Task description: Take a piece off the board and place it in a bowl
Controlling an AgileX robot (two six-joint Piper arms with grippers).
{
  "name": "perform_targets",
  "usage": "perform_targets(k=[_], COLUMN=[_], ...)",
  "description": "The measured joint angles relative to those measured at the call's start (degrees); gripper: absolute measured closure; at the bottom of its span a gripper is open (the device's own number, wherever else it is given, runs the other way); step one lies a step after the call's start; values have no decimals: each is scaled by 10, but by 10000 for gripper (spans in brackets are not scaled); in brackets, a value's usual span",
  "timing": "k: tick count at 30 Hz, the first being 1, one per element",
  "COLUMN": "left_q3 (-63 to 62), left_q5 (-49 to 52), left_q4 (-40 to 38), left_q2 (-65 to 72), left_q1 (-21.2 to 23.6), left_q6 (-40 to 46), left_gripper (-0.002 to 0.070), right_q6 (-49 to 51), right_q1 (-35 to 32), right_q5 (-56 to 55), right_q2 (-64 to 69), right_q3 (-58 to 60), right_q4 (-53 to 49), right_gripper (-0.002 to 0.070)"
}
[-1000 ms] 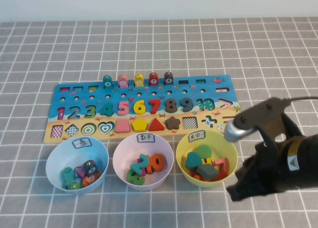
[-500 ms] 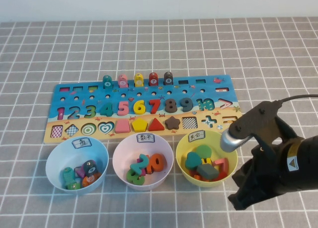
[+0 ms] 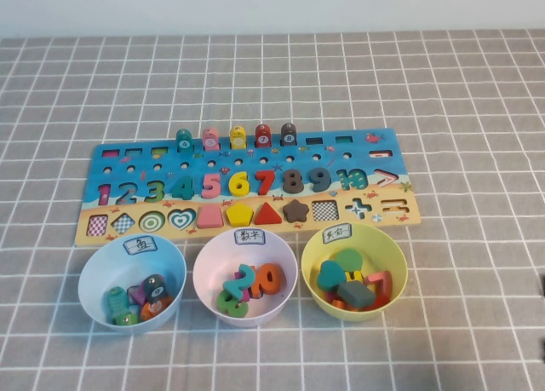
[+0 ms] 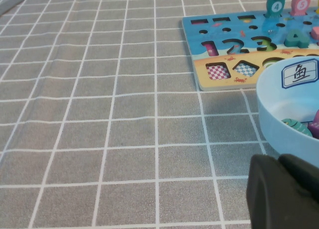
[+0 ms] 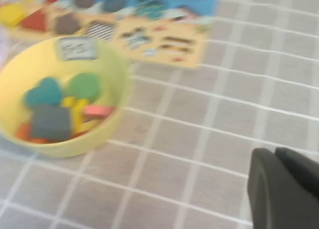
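The grey checked tablecloth (image 3: pixel 443 84) is covering the whole tabletop and carrying everything. The board (image 3: pixel 247 152) is lying lengthwise across the middle, its blue part toward the far edge and its tan strip toward the near edge, probably so the shapes sit close to the sorting bowls. In that strip, between the brown star (image 3: pixel 295 209) and the plus sign, 1 slot (image 3: pixel 324 209) is showing only its checked floor; I judge that to be the square's home.

3 bowls are standing in a row just in front of the tan strip: a light blue bowl (image 3: pixel 92 276) toward the left edge, a pale pink bowl (image 3: pixel 204 276) in the middle, and the yellow-green bowl (image 3: pixel 393 267) on the right, each with a label on its far rim, apparently naming its sort.

The piece (image 3: pixel 356 294), dark slate-grey and square, is lying flat inside the yellow-green bowl on top of other shapes, so the drop looks done.

The right gripper (image 5: pixel 281 189) is sitting over bare cloth beside the yellow-green bowl toward the right edge, pinched together and carrying nothing. The left gripper (image 4: pixel 281 191) is parked low near the blue bowl, toward the near-left corner; whether it is wide or narrow I cannot tell.
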Motion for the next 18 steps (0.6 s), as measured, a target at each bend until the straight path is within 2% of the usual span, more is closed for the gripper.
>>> perform_targets(k=[4,10,18], left_q3=[0,0,0], left_q5=[0,0,0], left_q4=[0,0,0], left_q2=[0,0,0], left_q1=[0,0,0], left_q6=[0,0,0], left_gripper=[680,679,679], right_q6=[0,0,0], right_q1=[-72,-158,-209], right_q5=[-14,-8,40], right_q2=[-125,-279,-435], right_q3=[80,141,190], right_q4=[17,20,20], right_gripper=[693,693,693])
